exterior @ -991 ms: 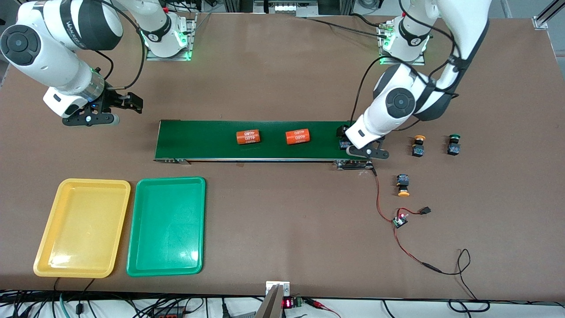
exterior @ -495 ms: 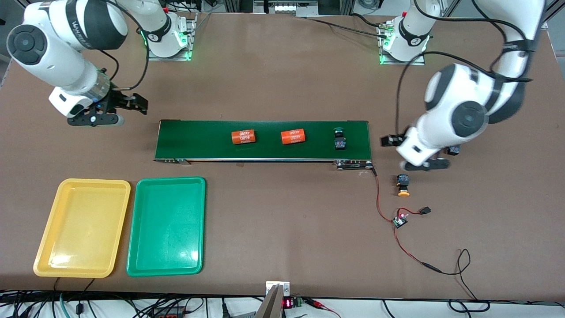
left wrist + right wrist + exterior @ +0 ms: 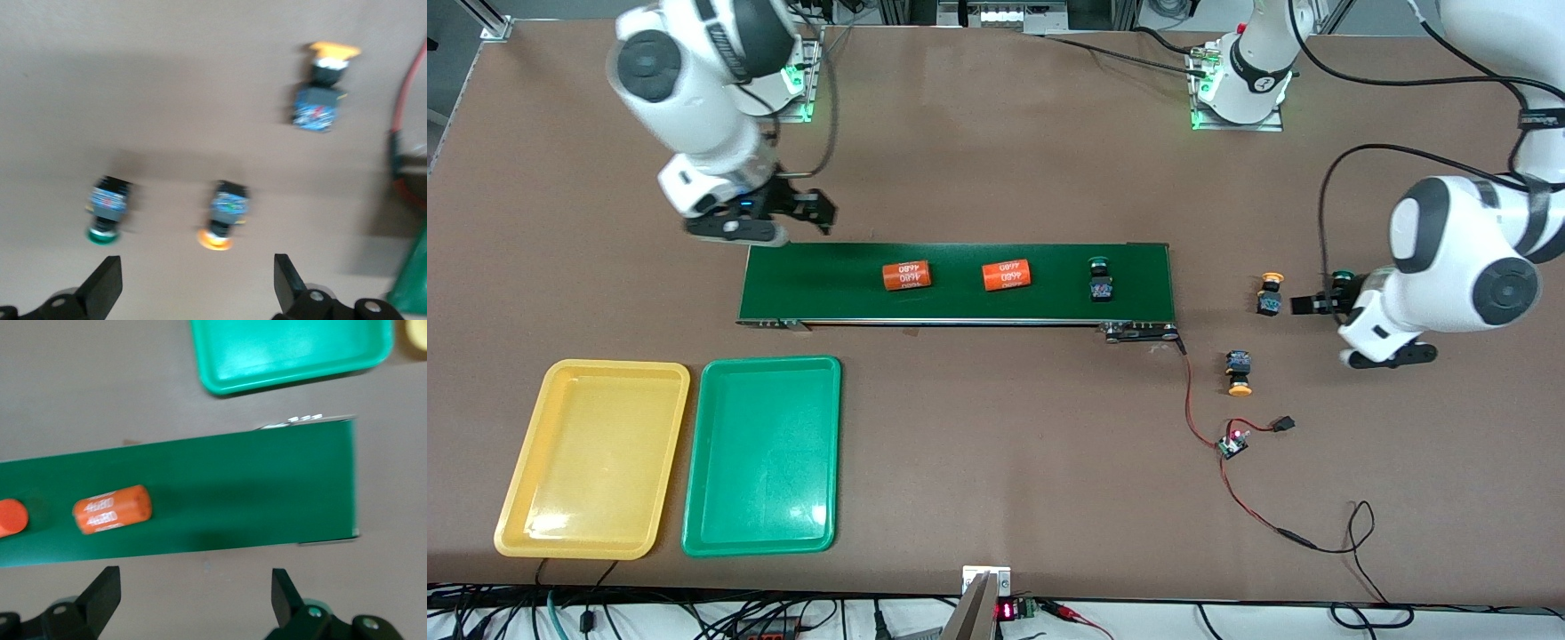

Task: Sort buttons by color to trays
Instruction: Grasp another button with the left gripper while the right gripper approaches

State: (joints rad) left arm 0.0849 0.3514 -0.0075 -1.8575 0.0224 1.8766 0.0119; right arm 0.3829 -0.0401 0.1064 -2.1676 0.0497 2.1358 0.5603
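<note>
L gripper (image 3: 1325, 304) hovers w/ fingers spread over table buttons (image 3: 223, 213), likely choosing one; R gripper (image 3: 805, 213), fingers spread, moves by conveyor belt (image 3: 960, 307) end.

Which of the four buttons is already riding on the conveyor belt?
A green-capped button, at the left arm's end of the conveyor belt. The other green one and both yellow-capped ones lie on the bare table.
</note>
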